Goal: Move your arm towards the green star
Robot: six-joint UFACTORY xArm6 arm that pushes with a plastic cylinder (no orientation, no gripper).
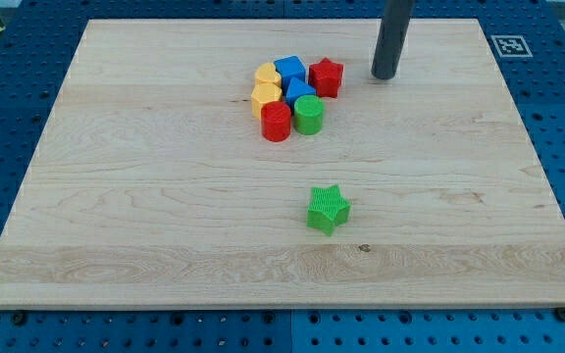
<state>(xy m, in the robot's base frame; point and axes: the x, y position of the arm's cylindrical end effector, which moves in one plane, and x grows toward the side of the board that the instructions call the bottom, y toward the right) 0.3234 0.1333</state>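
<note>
The green star [328, 208] lies alone on the wooden board [145, 196], below the middle of the view. My tip [385, 75] is the lower end of the dark rod, near the view's top, right of centre. It stands well above the green star in the view and a little to its right. It is just right of the red star [327, 76], with a small gap between them.
A tight cluster sits left of my tip: a blue block [289, 70], a second blue block [299, 92], two yellow blocks [268, 75] [266, 96], a red cylinder [276, 123] and a green cylinder [308, 115]. A blue pegboard [557, 118] surrounds the board.
</note>
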